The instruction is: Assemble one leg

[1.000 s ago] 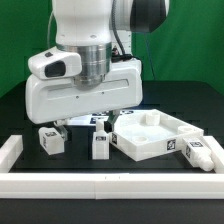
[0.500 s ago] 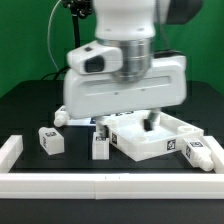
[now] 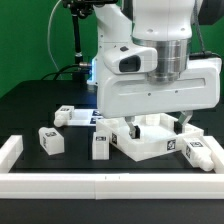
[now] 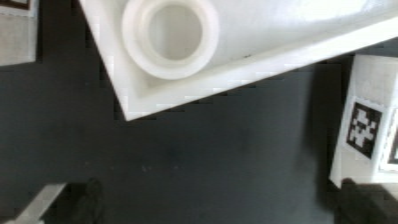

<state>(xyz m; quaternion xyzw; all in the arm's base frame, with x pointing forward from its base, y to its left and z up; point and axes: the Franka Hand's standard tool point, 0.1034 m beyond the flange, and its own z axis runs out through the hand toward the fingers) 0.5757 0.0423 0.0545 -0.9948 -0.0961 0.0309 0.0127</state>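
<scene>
Several small white legs with black-and-white tags lie on the black table: one at the exterior view's left, one upright beside the large white tray-like part, one further back, one at the right. My gripper hangs open and empty over bare table beside the tray-like part, its fingers wide apart, holding nothing. In the wrist view my gripper is over bare table, with the tray-like part's corner and its round socket ahead, and a tagged leg close to one dark fingertip.
A long white rail runs along the table's front edge, with a white block at its left end. A flat white tagged piece lies behind the legs. A green backdrop stands behind.
The arm has moved steadily to the exterior view's right, from above the left legs to above bare table beside the tray-like part. The gripper stays open and empty. The parts have not moved.
</scene>
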